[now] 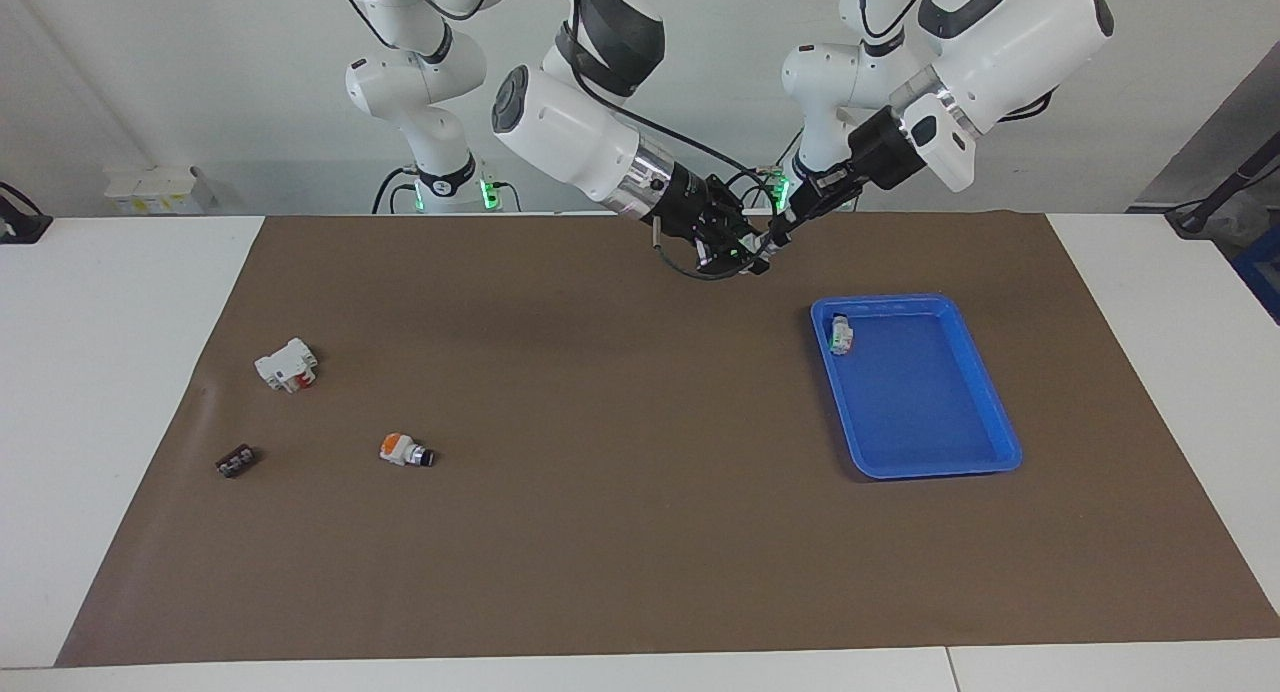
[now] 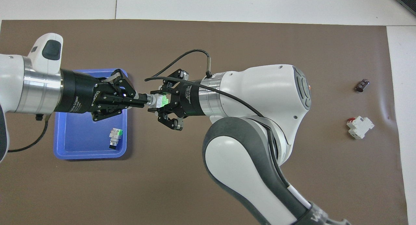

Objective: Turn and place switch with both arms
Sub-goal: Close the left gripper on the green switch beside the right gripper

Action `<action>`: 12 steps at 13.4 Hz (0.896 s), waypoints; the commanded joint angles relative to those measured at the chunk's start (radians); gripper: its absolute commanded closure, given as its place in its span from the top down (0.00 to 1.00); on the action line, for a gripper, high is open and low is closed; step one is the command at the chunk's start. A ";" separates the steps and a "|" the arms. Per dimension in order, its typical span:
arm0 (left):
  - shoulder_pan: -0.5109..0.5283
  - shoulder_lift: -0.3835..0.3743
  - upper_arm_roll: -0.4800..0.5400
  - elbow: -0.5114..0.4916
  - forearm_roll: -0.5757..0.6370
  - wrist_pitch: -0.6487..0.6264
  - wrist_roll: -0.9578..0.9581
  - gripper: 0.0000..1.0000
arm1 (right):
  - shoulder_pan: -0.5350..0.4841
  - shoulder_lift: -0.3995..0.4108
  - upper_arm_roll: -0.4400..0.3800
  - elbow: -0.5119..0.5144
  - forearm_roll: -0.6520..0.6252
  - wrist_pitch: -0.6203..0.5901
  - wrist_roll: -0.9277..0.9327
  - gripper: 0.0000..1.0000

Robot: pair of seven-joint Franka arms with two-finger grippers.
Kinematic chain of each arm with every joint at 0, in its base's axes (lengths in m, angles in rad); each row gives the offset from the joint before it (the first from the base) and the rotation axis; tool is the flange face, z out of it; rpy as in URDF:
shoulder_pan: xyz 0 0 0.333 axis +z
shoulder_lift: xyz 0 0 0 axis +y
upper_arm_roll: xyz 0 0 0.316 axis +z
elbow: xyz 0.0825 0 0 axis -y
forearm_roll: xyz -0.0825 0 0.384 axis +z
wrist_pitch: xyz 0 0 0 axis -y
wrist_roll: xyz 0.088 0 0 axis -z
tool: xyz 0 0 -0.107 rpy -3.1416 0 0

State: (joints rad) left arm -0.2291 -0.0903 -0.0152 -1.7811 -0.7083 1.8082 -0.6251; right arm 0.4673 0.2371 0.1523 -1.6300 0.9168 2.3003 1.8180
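The switch (image 2: pixel 160 101), a white body with a green part, is held in the air between both grippers, over the brown mat beside the blue tray (image 2: pixel 65 147). My left gripper (image 2: pixel 144 100) is shut on its knob end. My right gripper (image 2: pixel 161 102) faces it from the other end, its fingers (image 2: pixel 164 117) spread apart on either side of the white and green body. In the facing view the two grippers, left (image 1: pixel 778 234) and right (image 1: pixel 745 257), meet tip to tip above the mat near the robots.
A second green and white switch (image 1: pixel 841 335) lies in the tray's (image 1: pixel 930 467) corner nearest the robots. Toward the right arm's end lie an orange-capped switch (image 1: pixel 405 450), a white block with red marks (image 1: pixel 287 364) and a small dark part (image 1: pixel 235 461).
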 commanded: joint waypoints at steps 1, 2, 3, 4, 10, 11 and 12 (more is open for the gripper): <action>-0.012 -0.011 0.012 -0.017 -0.005 0.002 0.149 0.00 | -0.006 0.008 0.007 0.015 -0.001 0.010 0.003 0.00; -0.006 -0.011 0.014 -0.015 -0.002 -0.007 0.224 0.00 | -0.006 0.008 0.009 0.015 -0.003 0.010 0.003 0.00; -0.004 -0.016 0.014 -0.020 0.001 -0.016 0.302 0.00 | -0.006 0.008 0.007 0.015 -0.003 0.010 0.003 0.00; -0.003 -0.017 0.014 -0.021 0.003 -0.033 0.402 0.00 | -0.006 0.008 0.007 0.015 -0.003 0.010 0.003 0.00; 0.007 -0.019 0.017 -0.012 0.079 -0.041 0.992 0.00 | -0.006 0.008 0.007 0.015 -0.003 0.010 0.003 0.00; 0.005 -0.020 0.017 -0.011 0.081 -0.043 1.066 0.00 | -0.006 0.008 0.007 0.015 -0.003 0.010 0.003 0.00; 0.004 -0.017 0.018 -0.001 0.104 -0.040 1.144 0.00 | -0.006 0.007 0.007 0.015 -0.003 0.010 0.003 0.00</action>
State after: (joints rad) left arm -0.2289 -0.0939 -0.0069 -1.7818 -0.6638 1.7837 0.3842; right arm 0.4705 0.2410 0.1576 -1.6283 0.9169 2.3010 1.8180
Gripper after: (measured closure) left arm 0.903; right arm 0.595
